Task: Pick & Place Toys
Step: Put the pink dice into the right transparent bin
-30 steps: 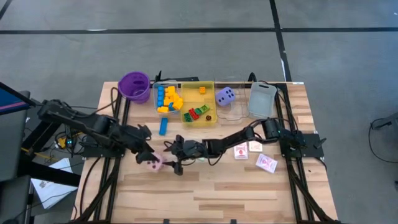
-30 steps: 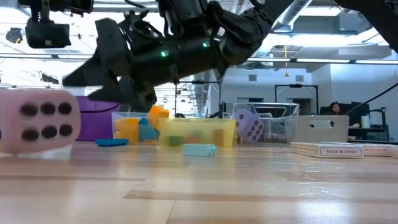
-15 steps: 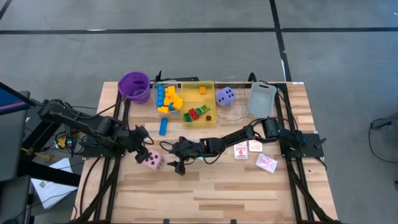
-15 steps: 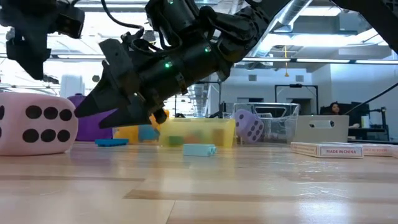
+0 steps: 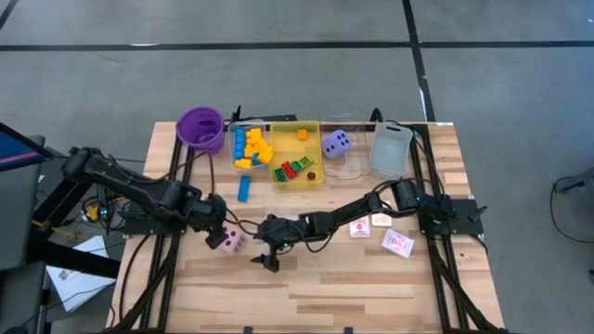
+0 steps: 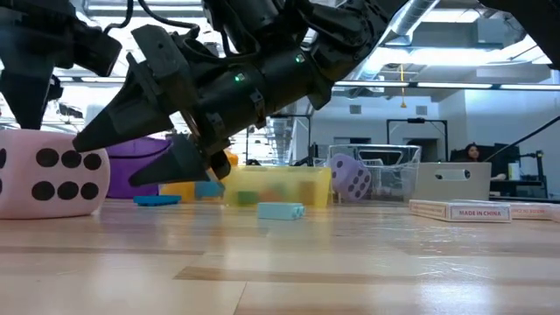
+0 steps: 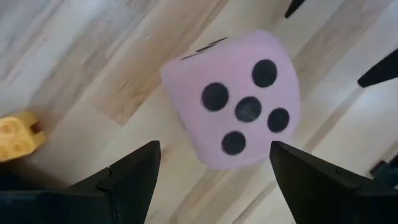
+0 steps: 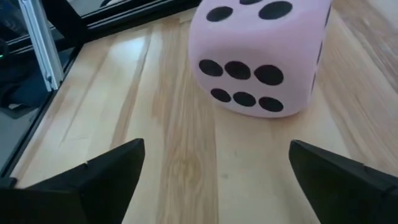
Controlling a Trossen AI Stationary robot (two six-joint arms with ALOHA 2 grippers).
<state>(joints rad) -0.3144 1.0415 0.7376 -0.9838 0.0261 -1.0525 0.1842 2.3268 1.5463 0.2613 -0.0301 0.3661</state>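
The pink die (image 5: 230,241) rests on the wooden table left of centre, its flat underside down and its six-pip face (image 8: 244,82) turned toward my right gripper. My left gripper (image 5: 217,232) hangs just above the die, pointing steeply down. It is open, and its fingers stand on either side of the five-pip top (image 7: 247,109) without touching it. My right gripper (image 5: 263,249) lies low over the table at the die's right side. It points at the die, wide open (image 8: 216,144), and stands apart from it.
Along the far edge stand a purple cup (image 5: 200,127), a clear tray (image 5: 234,160) of yellow and blue blocks, a yellow tray (image 5: 316,139) of blocks, the purple die (image 5: 336,142) and a grey tray (image 5: 391,148). A blue block (image 5: 243,189) and cards (image 5: 397,243) lie loose.
My left gripper has come down over the pink die and tipped from a slant to nearly straight down, staying open. My right gripper has spread its fingers wider, rolled a little and shifted slightly toward the table's near edge. The die has shifted a little and settled flat on the table.
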